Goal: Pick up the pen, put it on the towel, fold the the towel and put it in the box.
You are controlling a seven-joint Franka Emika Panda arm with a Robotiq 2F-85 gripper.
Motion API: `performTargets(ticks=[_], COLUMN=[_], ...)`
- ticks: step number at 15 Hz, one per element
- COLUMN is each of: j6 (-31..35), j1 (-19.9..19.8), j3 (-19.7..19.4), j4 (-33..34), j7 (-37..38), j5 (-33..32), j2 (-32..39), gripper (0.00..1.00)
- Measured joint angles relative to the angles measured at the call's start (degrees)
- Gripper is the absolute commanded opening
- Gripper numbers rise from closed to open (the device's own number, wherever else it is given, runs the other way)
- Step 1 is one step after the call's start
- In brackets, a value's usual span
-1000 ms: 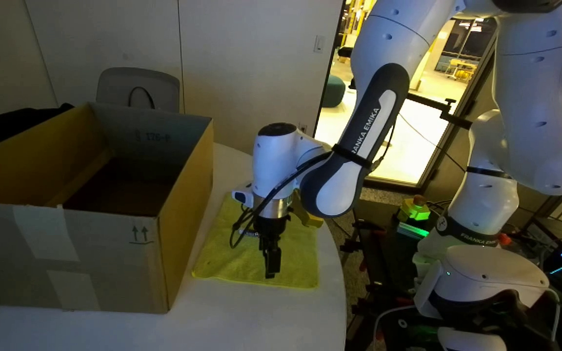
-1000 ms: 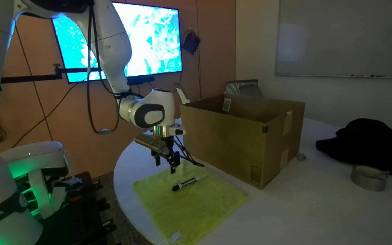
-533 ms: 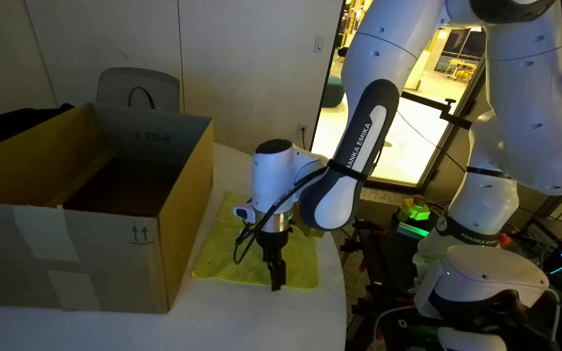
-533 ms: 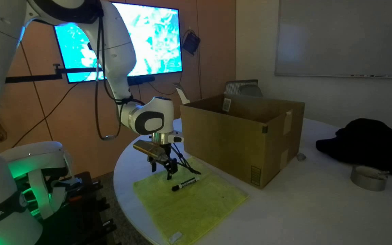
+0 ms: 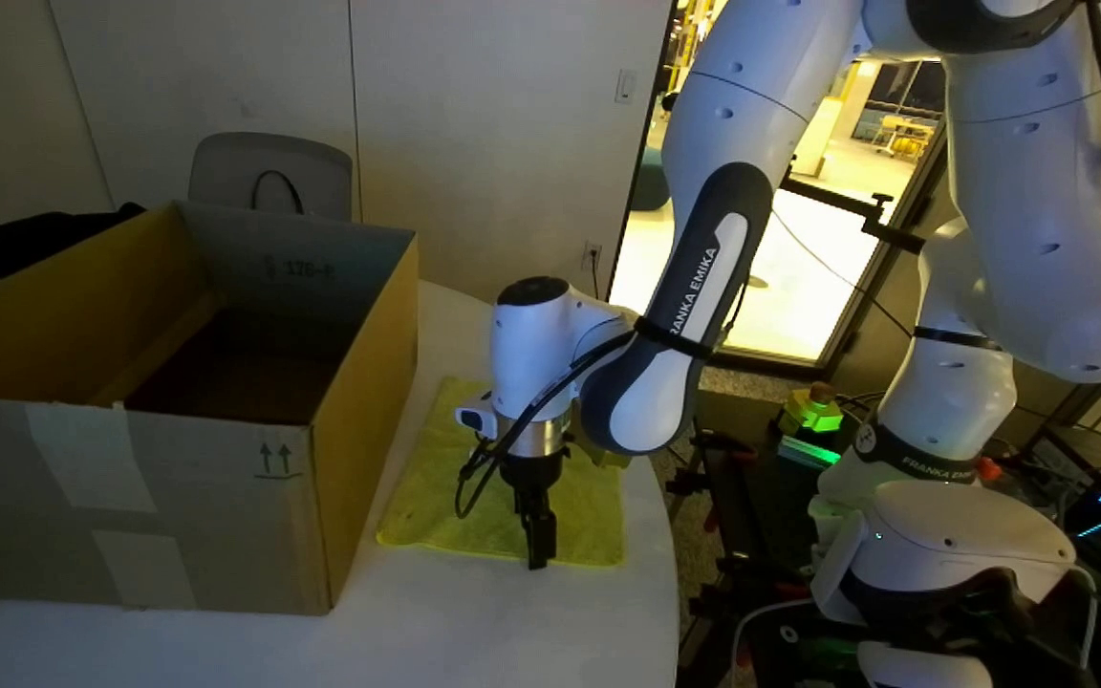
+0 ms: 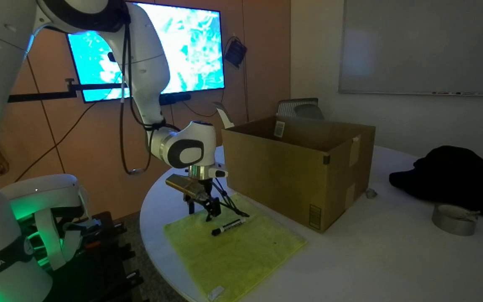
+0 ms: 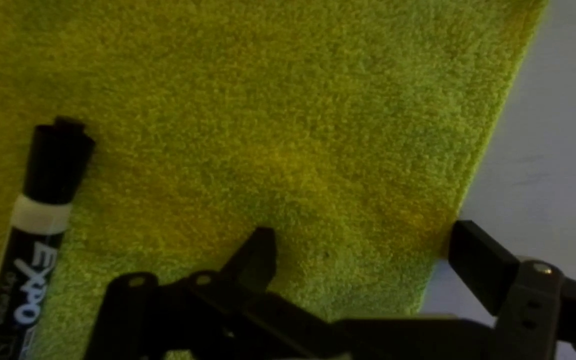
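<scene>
The black-and-white marker pen (image 7: 33, 242) lies on the bright yellow-green square cloth towel (image 6: 241, 256), so I take folding to be the step in hand. My black two-fingered gripper (image 7: 363, 250) is spread wide, gripping nothing, astride the towel's edge (whether I touch it, I can't tell); next I should pinch that edge, lift and carry it over the pen

pen (image 6: 228, 227): lying on towel (image 6: 241, 258) | pincer (image 6: 200, 213): jaws apart, near pen | box (image 6: 275, 178): just beside towel, on table (image 6: 371, 256)
</scene>
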Motion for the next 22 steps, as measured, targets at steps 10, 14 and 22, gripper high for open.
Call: performTargets(ticks=[10, 14, 22], j6=[-0.1, -0.1, -0.1], j1=[-0.3, -2.2, -10.1], j3=[-1.5, -3.0, -6.1], j4=[0.2, 0.2, -0.7], j7=[0.0, 0.0, 0.0], j5=[0.0, 0.0, 5.3], j2=[-3.0, -5.5, -10.7], gripper=[0.04, 0.11, 0.1])
